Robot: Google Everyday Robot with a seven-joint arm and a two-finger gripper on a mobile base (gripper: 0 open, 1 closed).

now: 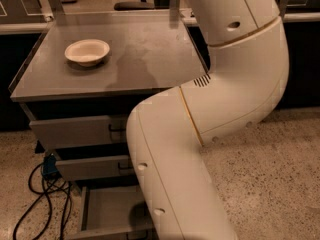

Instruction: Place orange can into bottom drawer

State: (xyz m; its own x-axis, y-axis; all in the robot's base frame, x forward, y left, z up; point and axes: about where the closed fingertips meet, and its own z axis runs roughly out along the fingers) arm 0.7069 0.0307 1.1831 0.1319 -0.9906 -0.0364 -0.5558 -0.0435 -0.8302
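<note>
The gripper is out of the camera view, above the top edge; only my white arm [215, 114] shows, bending up from the lower middle and out past the top right. The orange can is out of view too. The bottom drawer [105, 211] is pulled open at the lower left, a shallow grey tray with its inside bare where it shows; my arm covers its right part.
A white bowl [87, 51] sits on the grey cabinet top [145, 59] at the left. Two upper grey drawers [75, 131] are shut. Black cables [40, 199] and a blue plug lie on the speckled floor at the left.
</note>
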